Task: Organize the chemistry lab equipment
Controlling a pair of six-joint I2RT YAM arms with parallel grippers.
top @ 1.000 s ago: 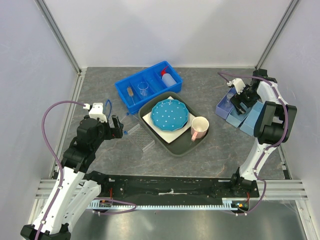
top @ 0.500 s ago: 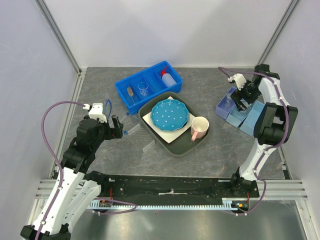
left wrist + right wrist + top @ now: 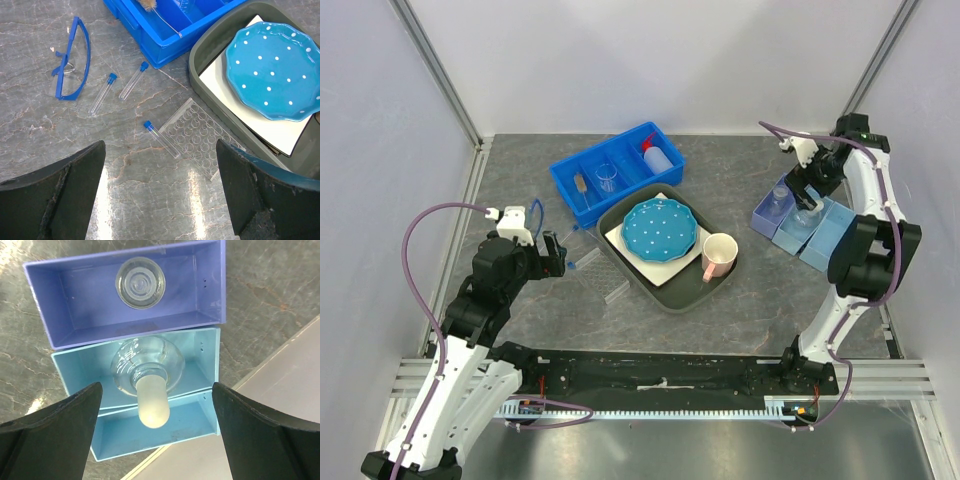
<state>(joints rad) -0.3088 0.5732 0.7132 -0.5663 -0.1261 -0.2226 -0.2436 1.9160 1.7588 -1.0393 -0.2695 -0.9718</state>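
Over the last second the right arm has drawn up and back from the small bins at the right of the grey stone surface [image 3: 750, 300], its elbow swinging outward. The left arm and every loose item have stayed where they were.

The right pincer [image 3: 156, 387] hangs above the bins with its jaws spread as wide as they go and nothing between them. Straight beneath it a clear round-bottomed flask with a frosted neck [image 3: 148, 375] stands in a light-blue plastic bin [image 3: 75, 375], apart from both fingers. Just beyond that, a clear glass beaker [image 3: 140, 282] stands upright in a purple plastic bin [image 3: 65, 300] that touches the light-blue one. A second light-blue bin [image 3: 190, 430] lies on the near side.

The left pincer [image 3: 160, 146] hovers with its jaws equally wide and empty. Below its gap a blue-capped clear vial [image 3: 161, 139] lies flat, just beside a clear plastic well rack [image 3: 197, 137] toward the right finger. Ahead and to the left lie a second vial [image 3: 102, 92], a third vial [image 3: 132, 80] and blue-framed safety goggles [image 3: 70, 60].

Farther ahead, a blue compartment tray [image 3: 155, 50] holds a small brush [image 3: 149, 4], a second clear beaker [image 3: 607, 178] and a white squeeze bottle with red nozzle [image 3: 660, 155]. Ahead to the right, a dark grey tray [image 3: 200, 75] carries a blue white-dotted plate [image 3: 272, 70] and a pink mug [image 3: 718, 255].
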